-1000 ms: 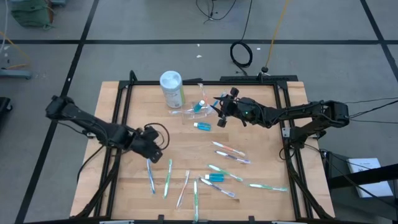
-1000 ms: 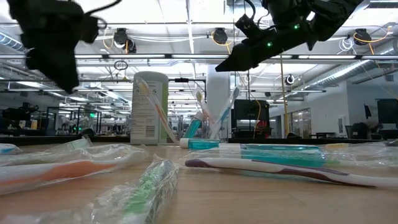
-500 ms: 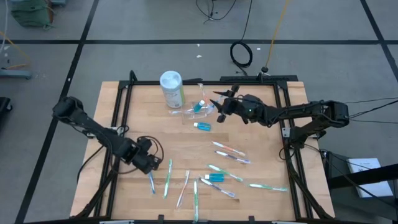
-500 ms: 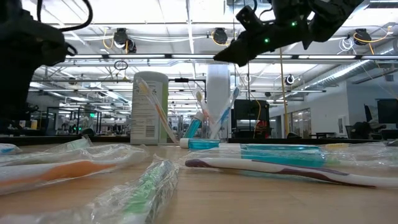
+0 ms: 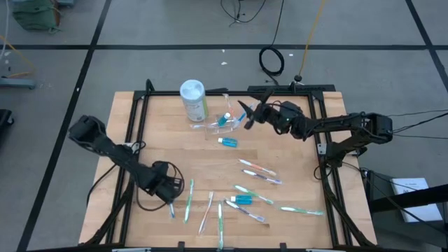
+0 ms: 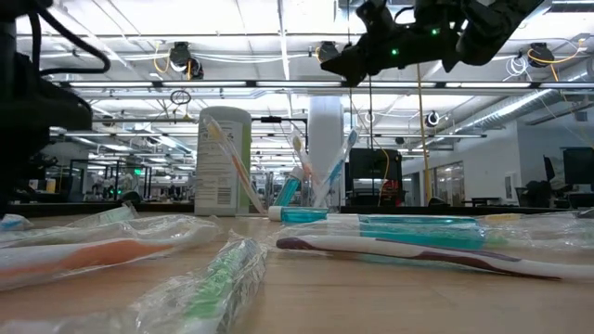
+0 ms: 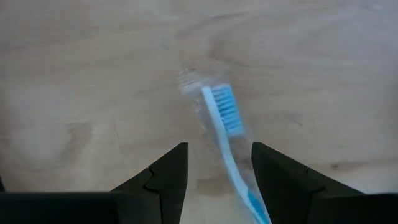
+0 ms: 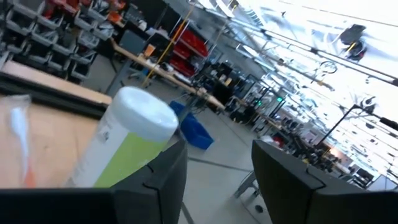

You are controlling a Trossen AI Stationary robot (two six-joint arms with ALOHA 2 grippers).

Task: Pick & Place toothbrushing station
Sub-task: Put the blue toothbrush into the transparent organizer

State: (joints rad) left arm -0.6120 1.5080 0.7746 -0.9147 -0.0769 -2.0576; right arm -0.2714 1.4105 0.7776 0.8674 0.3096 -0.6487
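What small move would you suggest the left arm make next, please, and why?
Probably lower a little and close. The left gripper hangs over a wrapped blue toothbrush lying on the table, jaws open with the handle between them, not yet gripped.

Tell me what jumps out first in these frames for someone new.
Wrapped toothbrushes scattered across the near half of the wooden table. The left gripper is down among them, open, straddling a blue-bristled toothbrush. At the far side, a white-capped green canister stands beside the clear holder, with the open right gripper raised next to it and holding nothing.
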